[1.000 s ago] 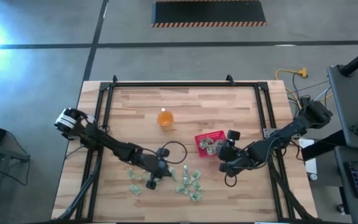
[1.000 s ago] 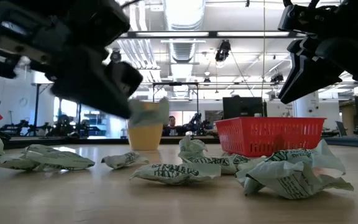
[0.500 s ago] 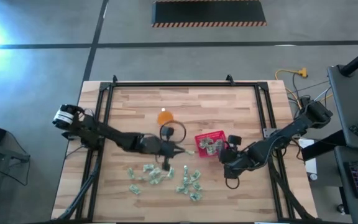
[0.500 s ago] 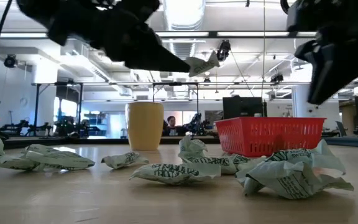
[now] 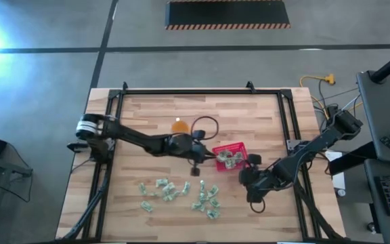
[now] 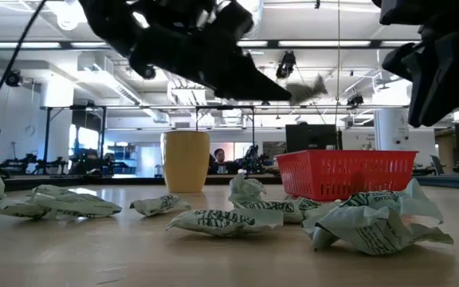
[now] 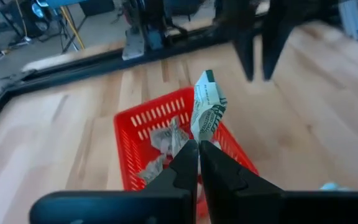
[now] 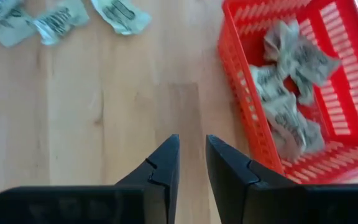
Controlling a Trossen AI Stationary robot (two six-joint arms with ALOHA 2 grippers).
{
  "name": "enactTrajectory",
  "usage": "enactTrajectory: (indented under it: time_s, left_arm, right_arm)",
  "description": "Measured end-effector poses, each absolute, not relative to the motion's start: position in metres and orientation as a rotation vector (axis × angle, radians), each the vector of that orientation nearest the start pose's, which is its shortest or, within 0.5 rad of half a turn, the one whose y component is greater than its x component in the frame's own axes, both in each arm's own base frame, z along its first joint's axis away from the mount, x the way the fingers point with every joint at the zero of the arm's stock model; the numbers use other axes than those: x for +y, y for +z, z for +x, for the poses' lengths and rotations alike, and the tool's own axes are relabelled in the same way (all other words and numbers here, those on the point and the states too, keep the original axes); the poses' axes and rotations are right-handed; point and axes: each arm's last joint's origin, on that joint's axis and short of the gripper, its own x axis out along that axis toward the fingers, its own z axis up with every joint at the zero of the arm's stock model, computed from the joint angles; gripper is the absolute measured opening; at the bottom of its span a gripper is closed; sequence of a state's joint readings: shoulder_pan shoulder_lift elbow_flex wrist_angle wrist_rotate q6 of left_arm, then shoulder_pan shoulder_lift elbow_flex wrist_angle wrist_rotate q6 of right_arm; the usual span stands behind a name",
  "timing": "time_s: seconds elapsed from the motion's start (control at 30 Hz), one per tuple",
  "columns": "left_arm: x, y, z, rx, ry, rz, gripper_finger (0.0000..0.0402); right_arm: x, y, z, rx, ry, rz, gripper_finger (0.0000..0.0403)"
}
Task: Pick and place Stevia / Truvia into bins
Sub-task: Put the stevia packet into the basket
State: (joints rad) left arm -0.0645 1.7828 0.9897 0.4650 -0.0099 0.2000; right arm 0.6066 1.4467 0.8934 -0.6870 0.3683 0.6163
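Green-and-white Stevia packet (image 7: 207, 111), pinched in the closed left end effector (image 7: 198, 148), is hanging just above the red basket (image 7: 129, 149), awaiting release; right end effector (image 8: 191, 155) is waiting slightly parted, empty, nearby.

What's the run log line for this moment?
left pincer: shut on Stevia packet, above red basket | right pincer: empty, beside basket | loose packets: on table

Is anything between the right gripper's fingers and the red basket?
No. In the right wrist view, only bare wooden table separates the empty right gripper from the red basket; loose packets lie farther off.
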Motion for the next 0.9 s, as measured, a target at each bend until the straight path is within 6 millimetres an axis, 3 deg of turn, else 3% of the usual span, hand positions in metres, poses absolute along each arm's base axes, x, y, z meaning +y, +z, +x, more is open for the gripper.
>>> enactTrajectory:
  time_s: [0.2,0.4,0.67,0.9]
  left_arm:
    - [-0.022,0.186,0.410,0.407,-0.087,0.254,0.0000]
    - [-0.016,0.186,0.422,0.487,-0.044,0.280,0.0015]
    - [-0.016,0.188,0.421,0.499,-0.051,0.296,0.0107]
    - [-0.024,0.210,0.389,0.665,-0.085,0.275,0.0143]
  right_arm:
    - [0.141,0.199,0.221,1.054,-0.092,-0.045,0.0072]
    - [0.140,0.197,0.221,1.059,-0.090,-0.057,0.0068]
    - [0.144,0.196,0.227,0.962,-0.043,-0.086,0.0074]
    - [0.156,0.192,0.246,0.650,0.159,-0.193,0.0077]
